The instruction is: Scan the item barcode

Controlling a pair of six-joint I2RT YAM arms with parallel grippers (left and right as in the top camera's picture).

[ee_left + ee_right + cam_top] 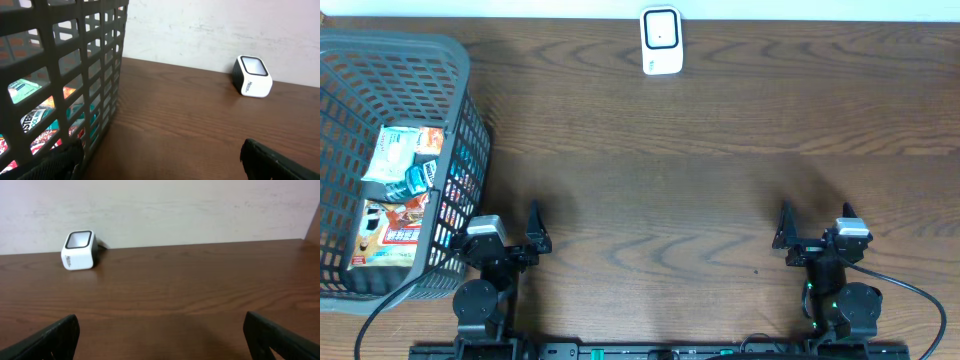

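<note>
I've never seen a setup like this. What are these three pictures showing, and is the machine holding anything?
Two robot arms sit at a wooden table. One picture looks down from above; the other two come from small cameras on each arm's wrist, so the dark shapes at their lower corners are that arm's own fingers. The left gripper and right gripper are both open and hold nothing. On the left stands a grey basket with snack packets inside. At the far edge sits a small white barcode scanner.
</note>
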